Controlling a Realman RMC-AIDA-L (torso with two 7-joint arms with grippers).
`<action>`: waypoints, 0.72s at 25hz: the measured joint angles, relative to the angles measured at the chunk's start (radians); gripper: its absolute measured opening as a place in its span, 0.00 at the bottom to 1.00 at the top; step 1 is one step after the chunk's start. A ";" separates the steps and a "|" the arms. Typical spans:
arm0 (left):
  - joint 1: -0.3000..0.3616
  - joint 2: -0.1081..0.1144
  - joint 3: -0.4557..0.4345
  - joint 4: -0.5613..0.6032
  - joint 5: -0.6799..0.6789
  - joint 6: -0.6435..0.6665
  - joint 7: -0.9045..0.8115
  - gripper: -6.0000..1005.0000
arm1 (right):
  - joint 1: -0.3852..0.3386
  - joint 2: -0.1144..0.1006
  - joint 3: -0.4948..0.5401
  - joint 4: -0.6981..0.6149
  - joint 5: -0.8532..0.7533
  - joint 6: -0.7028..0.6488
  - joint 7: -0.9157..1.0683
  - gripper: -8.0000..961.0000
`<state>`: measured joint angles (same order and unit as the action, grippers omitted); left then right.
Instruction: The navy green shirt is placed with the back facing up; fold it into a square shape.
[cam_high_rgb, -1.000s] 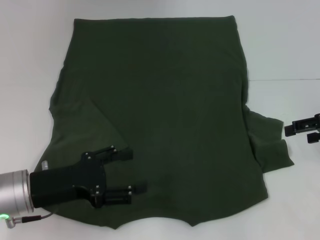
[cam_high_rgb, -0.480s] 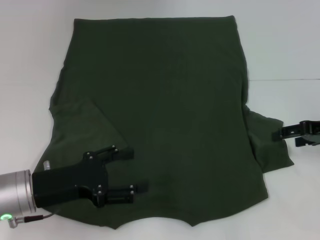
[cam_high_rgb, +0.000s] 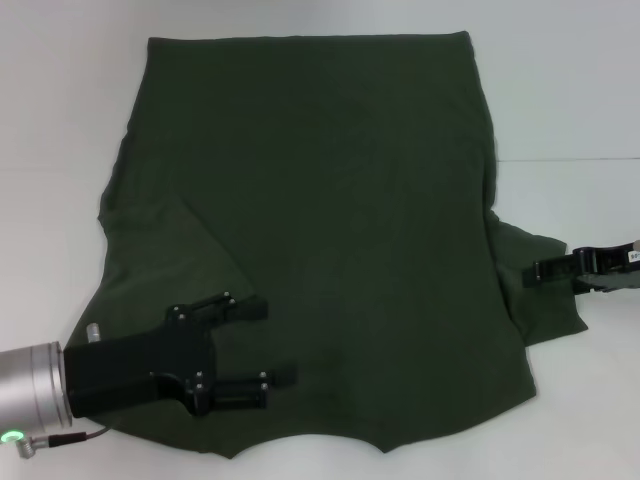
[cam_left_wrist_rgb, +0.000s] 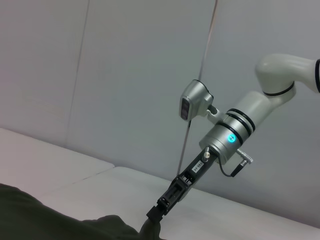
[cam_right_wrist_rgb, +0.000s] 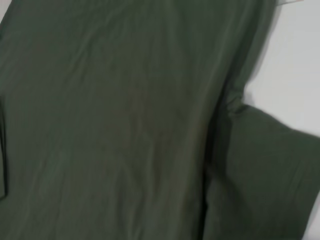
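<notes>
while the shirt (cam_high_rgb: 320, 230) lies spread flat on the white table (cam_high_rgb: 580, 90), the left gripper (cam_high_rgb: 265, 343) hovers over its near left corner, fingers wide apart and holding nothing. the right gripper (cam_high_rgb: 543, 270) reaches the right sleeve (cam_high_rgb: 540, 290); its grip cannot be told.

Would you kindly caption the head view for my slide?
Dark olive-green knit T-shirt lies on the white table; open left gripper over its near-left part, right gripper at its right sleeve.

Shirt (cam_high_rgb: 330, 220) flat on table (cam_high_rgb: 570, 90)
</notes>
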<state>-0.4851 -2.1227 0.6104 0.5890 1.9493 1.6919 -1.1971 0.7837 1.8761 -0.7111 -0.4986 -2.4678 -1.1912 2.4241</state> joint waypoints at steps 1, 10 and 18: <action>0.000 0.000 0.000 -0.002 0.000 0.000 0.003 0.92 | 0.002 0.001 -0.001 0.005 0.000 0.002 -0.002 0.81; 0.001 0.000 0.000 -0.012 -0.002 -0.011 0.009 0.92 | 0.009 0.013 -0.003 0.022 0.000 0.036 -0.020 0.80; -0.002 -0.002 0.000 -0.016 -0.007 -0.015 0.010 0.92 | 0.017 0.014 -0.023 0.034 0.000 0.044 -0.013 0.79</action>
<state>-0.4872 -2.1244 0.6105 0.5734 1.9428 1.6770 -1.1872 0.8008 1.8897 -0.7338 -0.4648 -2.4681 -1.1473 2.4116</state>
